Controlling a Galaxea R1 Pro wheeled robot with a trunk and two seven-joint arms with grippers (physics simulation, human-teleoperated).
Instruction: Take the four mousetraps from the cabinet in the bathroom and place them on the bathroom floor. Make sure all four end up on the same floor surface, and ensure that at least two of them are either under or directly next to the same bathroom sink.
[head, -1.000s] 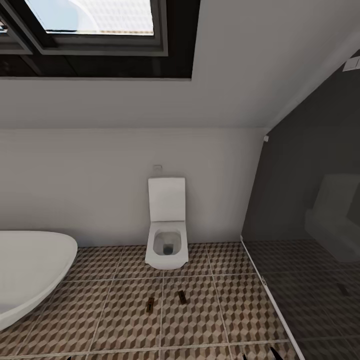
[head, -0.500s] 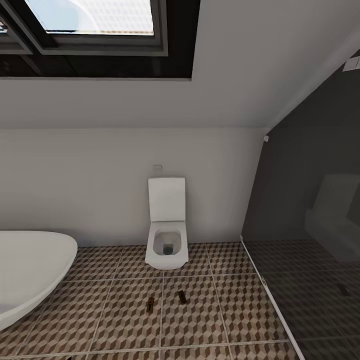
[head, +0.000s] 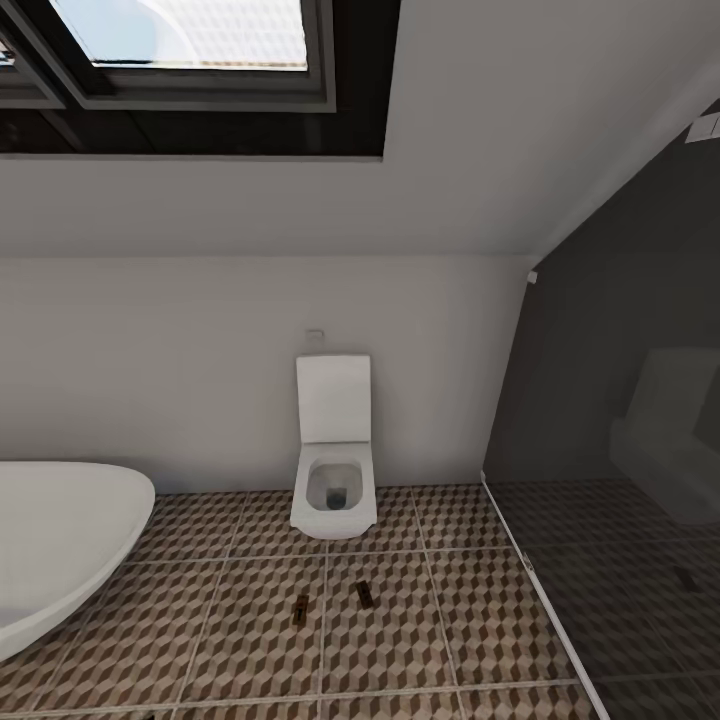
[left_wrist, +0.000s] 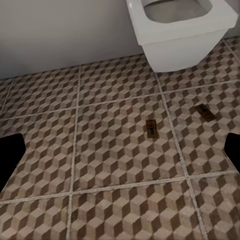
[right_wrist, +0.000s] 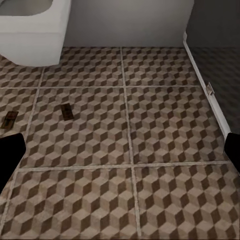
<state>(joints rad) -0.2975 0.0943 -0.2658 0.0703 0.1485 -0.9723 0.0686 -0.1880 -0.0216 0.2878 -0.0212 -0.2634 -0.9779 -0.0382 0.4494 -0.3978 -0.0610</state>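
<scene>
Where pincers gape: mousetraps (left_wrist: 151, 128) ahead.

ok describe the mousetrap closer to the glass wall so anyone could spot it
Find the white toilet against the back wall. On the cube-patterned floor in front of it lie two small brown mousetraps, apart from each other. Yours is the mousetrap on the glass wall side, slightly nearer the toilet than the other mousetrap.

Two mousetraps on the bathroom floor (head: 420, 640), flat and apart.

Each is a small tan rectangular board with dark metal parts. The left mousetrap (head: 301, 607) and the right mousetrap (head: 366, 594) lie on neighbouring cube-patterned tiles, a pale grout line between them; wrist views show the same pair (left_wrist: 152, 128) (left_wrist: 205, 112) (right_wrist: 66, 111) (right_wrist: 9, 120).
</scene>
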